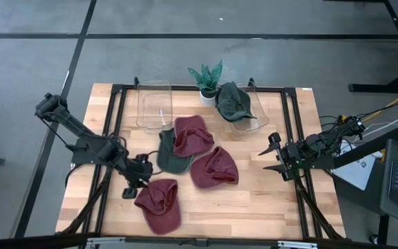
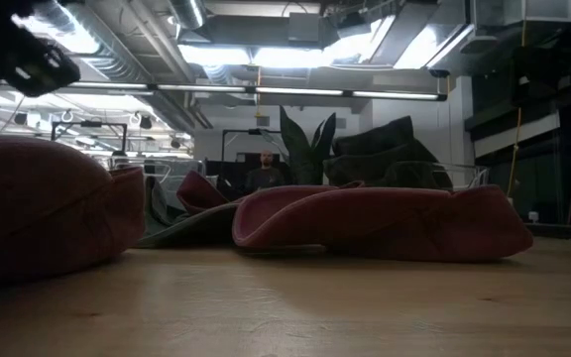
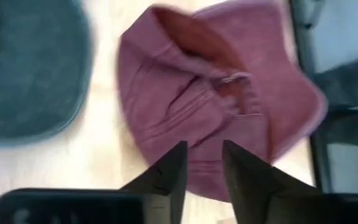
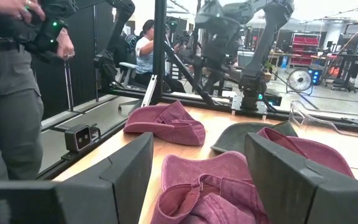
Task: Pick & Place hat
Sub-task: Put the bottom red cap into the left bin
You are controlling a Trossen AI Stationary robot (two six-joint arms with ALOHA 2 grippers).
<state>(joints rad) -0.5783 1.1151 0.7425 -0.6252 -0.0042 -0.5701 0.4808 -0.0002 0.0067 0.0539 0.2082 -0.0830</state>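
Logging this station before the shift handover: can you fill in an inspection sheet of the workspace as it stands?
Surface: wooden table with black frame rails.
Job's things: three maroon hats; a dark green hat partly under one; another green hat in the right clear bin; left clear bin empty.
Clutter: small potted plant at the far edge.
Grippers: left gripper by the nearest maroon hat, fingers narrowly open; right gripper open, holding nothing.
Cables: bundle along the right arm.
Surroundings: person standing beside the table, others farther back.

You are seeing hats [image 1: 197, 153] crowding the worktop [image 1: 268, 200] centre, while bare wood is lying open front-right.
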